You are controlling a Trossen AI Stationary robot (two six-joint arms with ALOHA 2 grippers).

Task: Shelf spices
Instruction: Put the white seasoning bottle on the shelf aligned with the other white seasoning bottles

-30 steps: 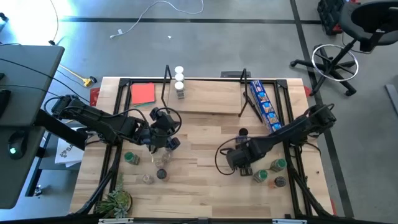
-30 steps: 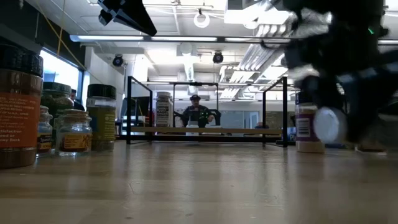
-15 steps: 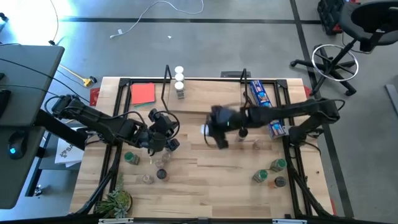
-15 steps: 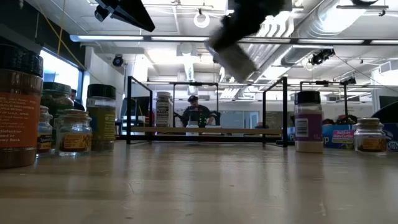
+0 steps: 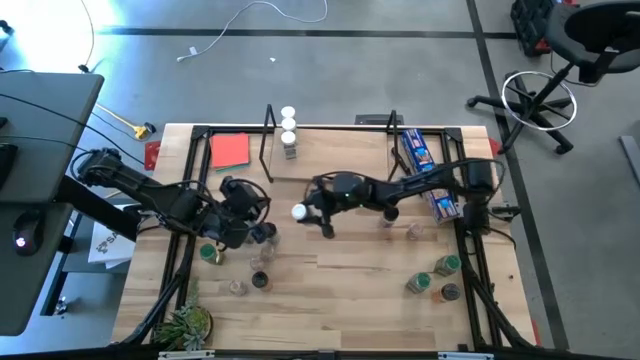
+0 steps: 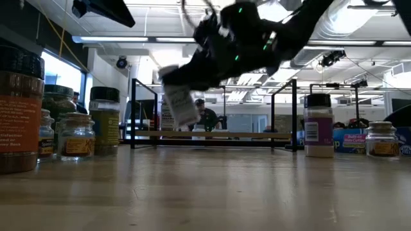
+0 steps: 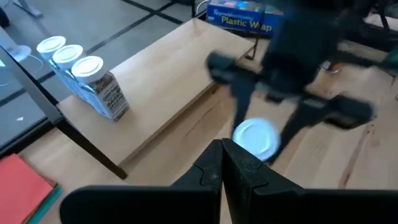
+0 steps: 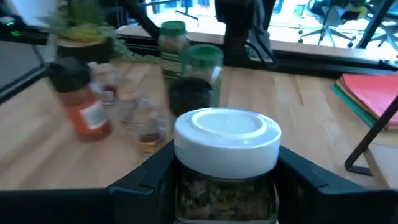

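- Nearest the front edge of the light wooden table (image 5: 330, 280) there's a loose bunch of small cylindrical spice jars: a few on the left side (image 5: 259, 280), including a green-lidded one (image 5: 210, 254), and another cluster near the right corner (image 5: 432, 280).
- A little green potted plant (image 5: 186, 324) sits at the front left corner.
- Left gripper (image 5: 262, 232) hangs over the left side of the table just beyond those jars. Its dark fingers (image 7: 214, 169) are pressed flat together with nothing between them.
- Right gripper (image 5: 312, 208) is out over the middle of the table, clamped on a white-lidded glass spice jar with dark herbs inside (image 8: 225, 163). The jar is up off the wood and tipped over, lid pointing toward the left arm; in the low view it hangs tilted (image 6: 178, 102).
- Two more jars (image 5: 398, 222) stand on the table just in front of the right arm.
- Farther back is the low shelf, a light wooden board in a thin black wire frame (image 5: 340, 155). Three white-lidded jars (image 5: 289, 128) stand in a row at its left end, touching.
- A flat red card (image 5: 230, 150) lies left of the shelf, and a long blue printed packet (image 5: 425, 172) lies to its right.
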